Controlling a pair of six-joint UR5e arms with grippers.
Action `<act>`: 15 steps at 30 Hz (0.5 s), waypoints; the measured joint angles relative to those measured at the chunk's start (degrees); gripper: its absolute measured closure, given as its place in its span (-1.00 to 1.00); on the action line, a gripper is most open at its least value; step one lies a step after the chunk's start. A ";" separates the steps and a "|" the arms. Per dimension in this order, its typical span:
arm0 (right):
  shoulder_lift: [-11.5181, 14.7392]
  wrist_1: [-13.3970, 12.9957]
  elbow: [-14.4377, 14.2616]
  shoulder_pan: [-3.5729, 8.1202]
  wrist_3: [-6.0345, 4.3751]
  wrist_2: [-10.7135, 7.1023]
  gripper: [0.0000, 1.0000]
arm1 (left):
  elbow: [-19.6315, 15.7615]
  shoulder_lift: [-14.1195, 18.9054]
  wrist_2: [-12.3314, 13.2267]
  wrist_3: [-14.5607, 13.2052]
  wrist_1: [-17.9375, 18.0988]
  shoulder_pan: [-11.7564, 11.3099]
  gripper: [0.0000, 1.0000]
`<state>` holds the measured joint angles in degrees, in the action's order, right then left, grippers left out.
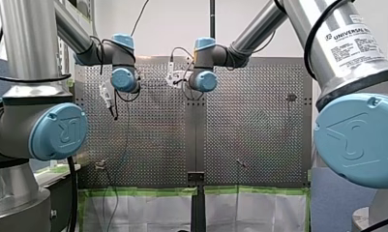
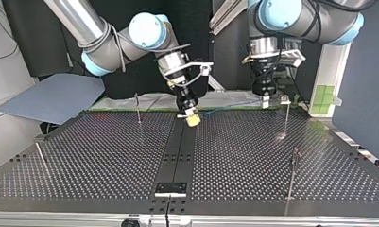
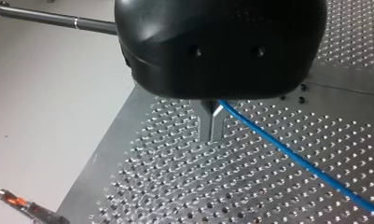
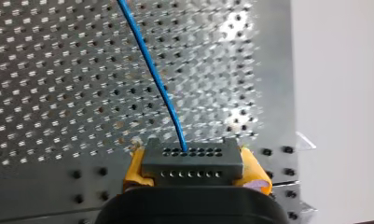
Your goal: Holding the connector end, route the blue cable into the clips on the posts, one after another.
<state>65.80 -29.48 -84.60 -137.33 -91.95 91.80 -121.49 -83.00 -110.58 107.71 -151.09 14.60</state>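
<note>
Noted: right pincer (image 4: 194, 164) clamped on connector (image 4: 192, 158); left pincer (image 3: 212, 131) closed on blue cable (image 3: 287, 151). Recommend holding the span taut and level when lowering it into the nearest post (image 2: 288, 118) clip.

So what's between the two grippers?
The blue cable, running from the connector in my right gripper to my left gripper; the top view shows it.

Bright, slightly soft; glare on table (image 4: 233, 28)
</note>
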 joint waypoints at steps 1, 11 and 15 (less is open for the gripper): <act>0.00 0.14 0.40 -0.15 0.02 -0.01 1.00 | 0.30 0.00 0.06 0.08 -0.24 -0.20 0.98; 0.08 3.07 4.98 -1.59 -0.02 -0.03 1.00 | 2.82 0.58 0.34 2.19 -2.17 -2.93 0.98; 0.08 3.39 6.13 -1.78 -0.30 -0.06 1.00 | 3.20 1.14 2.06 3.04 -2.41 -5.05 0.98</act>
<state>65.89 -26.09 -78.47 -139.12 -92.25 91.74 -118.29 -81.85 -108.52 110.75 -153.51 9.55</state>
